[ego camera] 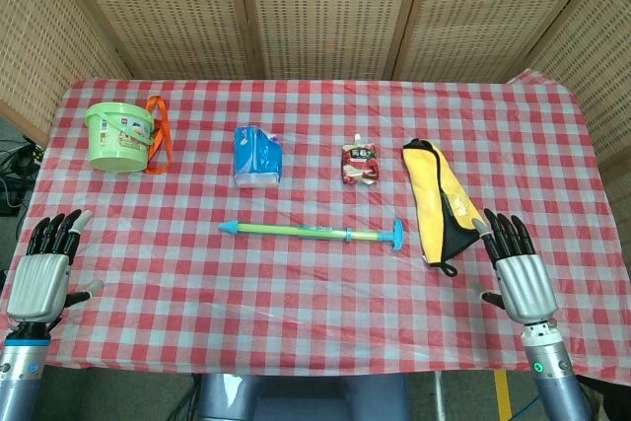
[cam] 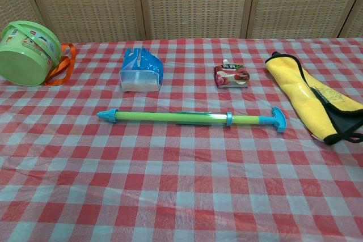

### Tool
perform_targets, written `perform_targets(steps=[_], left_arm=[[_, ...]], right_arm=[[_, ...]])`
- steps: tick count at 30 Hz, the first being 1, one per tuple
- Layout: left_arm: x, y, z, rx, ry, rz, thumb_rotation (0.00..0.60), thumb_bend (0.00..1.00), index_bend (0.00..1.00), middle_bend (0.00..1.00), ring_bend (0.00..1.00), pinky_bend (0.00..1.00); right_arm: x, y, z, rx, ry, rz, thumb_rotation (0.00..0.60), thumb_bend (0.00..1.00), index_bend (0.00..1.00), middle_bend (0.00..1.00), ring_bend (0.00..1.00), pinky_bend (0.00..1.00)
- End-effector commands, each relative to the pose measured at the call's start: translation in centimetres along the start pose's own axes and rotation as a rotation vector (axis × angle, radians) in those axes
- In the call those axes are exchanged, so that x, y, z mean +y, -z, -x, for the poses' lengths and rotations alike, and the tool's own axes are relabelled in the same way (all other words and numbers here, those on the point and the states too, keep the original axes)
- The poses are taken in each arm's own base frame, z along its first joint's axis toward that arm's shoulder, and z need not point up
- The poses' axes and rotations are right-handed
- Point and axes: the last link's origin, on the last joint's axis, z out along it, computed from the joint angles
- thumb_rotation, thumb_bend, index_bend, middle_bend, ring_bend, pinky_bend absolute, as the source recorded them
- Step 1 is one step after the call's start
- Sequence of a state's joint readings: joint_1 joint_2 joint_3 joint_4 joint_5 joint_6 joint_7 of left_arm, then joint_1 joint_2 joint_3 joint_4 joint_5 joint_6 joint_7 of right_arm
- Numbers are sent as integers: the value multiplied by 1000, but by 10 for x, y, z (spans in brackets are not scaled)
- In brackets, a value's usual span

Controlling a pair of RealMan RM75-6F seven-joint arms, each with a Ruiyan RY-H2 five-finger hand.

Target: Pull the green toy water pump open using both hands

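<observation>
The green toy water pump (ego camera: 311, 232) (cam: 187, 118) lies flat across the middle of the checkered table, blue nozzle to the left and blue T-handle (ego camera: 395, 236) (cam: 278, 119) to the right. My left hand (ego camera: 42, 271) hovers at the table's near left corner, fingers spread, holding nothing. At the near right, my right hand (ego camera: 516, 271) is likewise spread and empty, just beside the yellow pouch. Both hands are well away from the pump. Neither hand shows in the chest view.
A green bucket (ego camera: 120, 136) (cam: 27, 53) with an orange strap lies on its side at the back left. A blue tissue pack (ego camera: 257, 155) (cam: 141, 71), a small red snack pouch (ego camera: 360, 164) (cam: 231, 75) and a yellow-and-black pouch (ego camera: 438, 202) (cam: 315, 97) lie behind and right of the pump.
</observation>
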State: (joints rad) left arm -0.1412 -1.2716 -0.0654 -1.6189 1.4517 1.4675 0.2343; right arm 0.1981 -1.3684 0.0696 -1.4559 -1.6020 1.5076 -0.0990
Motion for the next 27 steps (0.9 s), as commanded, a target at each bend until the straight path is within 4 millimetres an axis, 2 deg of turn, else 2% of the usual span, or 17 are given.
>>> perform_targets(steps=[1,20,26,27], left_arm=[[0,0,0,2,0,1,600,85,0,0,0,0],[1,-1,-3,11,15,6,600,84,0,0,0,0],[1,0,-3,16,17,5,600,85,0,0,0,0],[1,-1,-3,20,14,2,600,84,0,0,0,0]], right_arm=[[1,1,1,-9,1,-1,600,136,0,0,0,0],[-2,2,0,-13,-20,-20,600,136,0,0,0,0],[-19,-9,2,5,-38,-72,600,136,5,0,0,0],[-25,-14,0,27,-37,-87,600,136,32,20,13,39]])
